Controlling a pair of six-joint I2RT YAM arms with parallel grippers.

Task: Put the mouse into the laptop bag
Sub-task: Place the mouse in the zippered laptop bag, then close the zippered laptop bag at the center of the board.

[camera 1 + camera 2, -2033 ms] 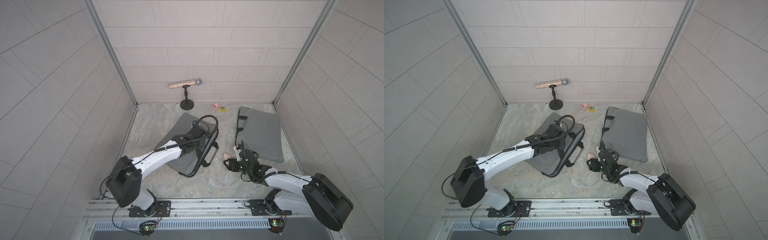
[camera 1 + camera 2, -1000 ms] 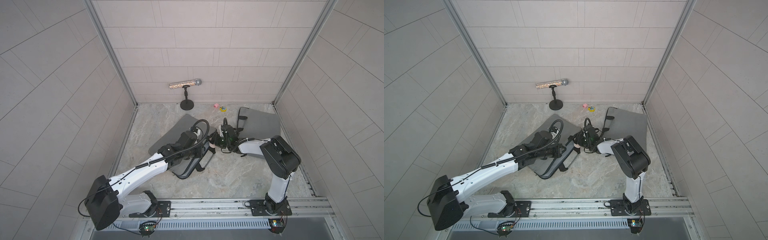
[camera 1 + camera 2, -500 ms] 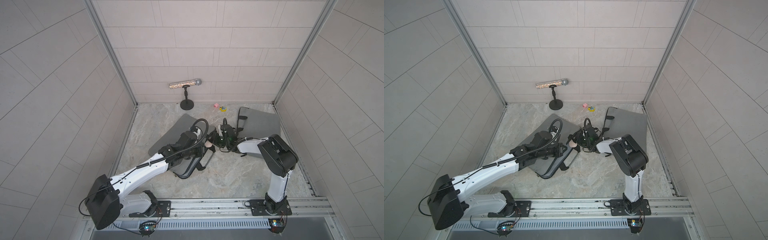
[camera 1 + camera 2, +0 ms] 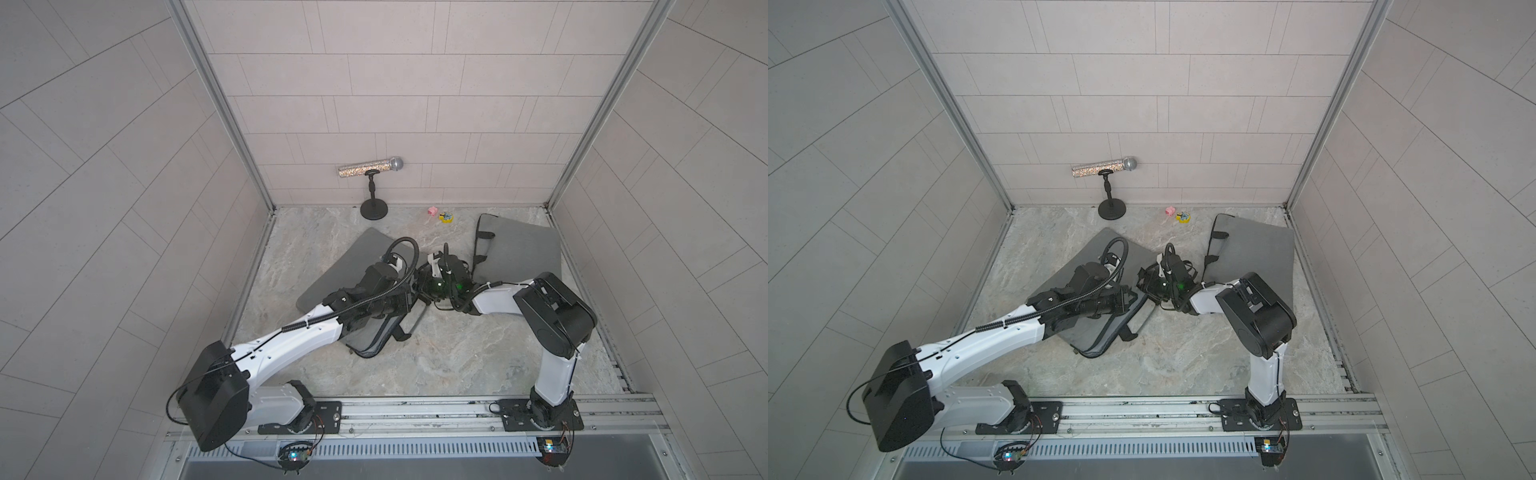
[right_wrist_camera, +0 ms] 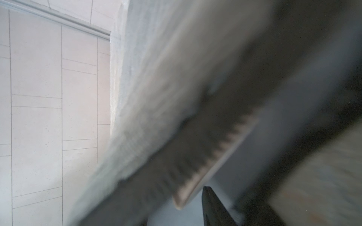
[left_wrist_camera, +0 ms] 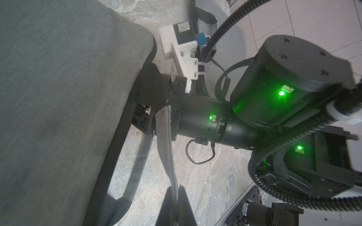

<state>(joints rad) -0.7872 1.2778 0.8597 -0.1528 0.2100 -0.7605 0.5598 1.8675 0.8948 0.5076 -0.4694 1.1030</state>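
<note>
The grey laptop bag (image 4: 353, 257) (image 4: 1067, 262) lies at the middle of the floor, its mouth lifted on the right side. My left gripper (image 6: 177, 188) is shut on the bag's grey mouth edge (image 6: 168, 148) and holds it up. In both top views my right gripper (image 4: 420, 289) (image 4: 1144, 284) reaches into that gap, its tips hidden under the flap. The right wrist view is blurred: grey fabric, a row of zipper teeth (image 5: 215, 148) and one dark finger (image 5: 213, 207). The mouse is hidden in both top views; only its pinkish edge shows in the right wrist view.
A second grey bag (image 4: 519, 249) lies at the back right, close behind my right arm. A glittery microphone on a black stand (image 4: 372, 170) stands at the back wall, with a small pink item (image 4: 432, 211) and a yellow one (image 4: 446, 216) beside it.
Half a second ago the pink mouse showed at the bag's mouth in front of my right gripper; now it is out of sight in the top views. The left arm still holds the edge up.
</note>
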